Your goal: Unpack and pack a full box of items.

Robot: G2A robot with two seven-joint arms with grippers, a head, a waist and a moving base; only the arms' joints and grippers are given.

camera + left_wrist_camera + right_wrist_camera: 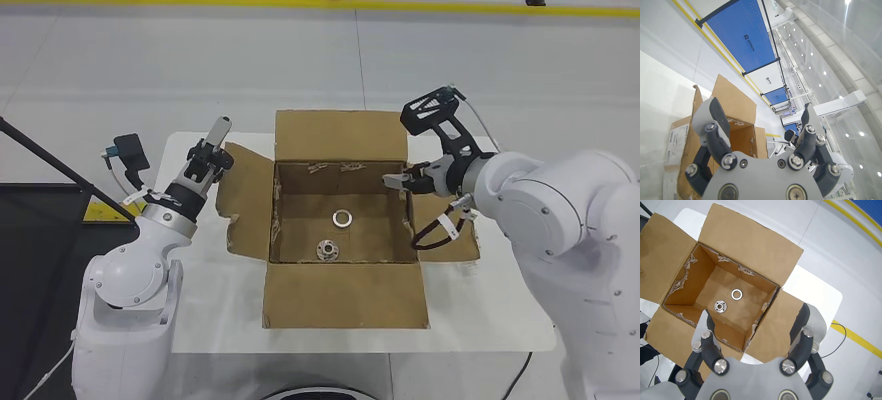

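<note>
A pale floor with a yellow line [300, 5] at its far edge lies behind a white surface [200, 300] that carries an open cardboard box [345, 295], all four flaps folded outward. The right claw [755, 310] hangs released, its fingers spread wide and holding nothing. It is over the box's wall on its own side, with the opening straight beneath and ahead of it. Down below this claw, on the box floor, are two small metal parts: a flat ring [737, 294] and a round disc with holes [720, 306]. They lie near each other but apart, the disc closer to the claw's near finger. The left claw [762, 106] is likewise released and empty, tilted upward. The box's ragged side flap is just beside it, with the opening beyond that. Torn paper edges line the box's rim.
</note>
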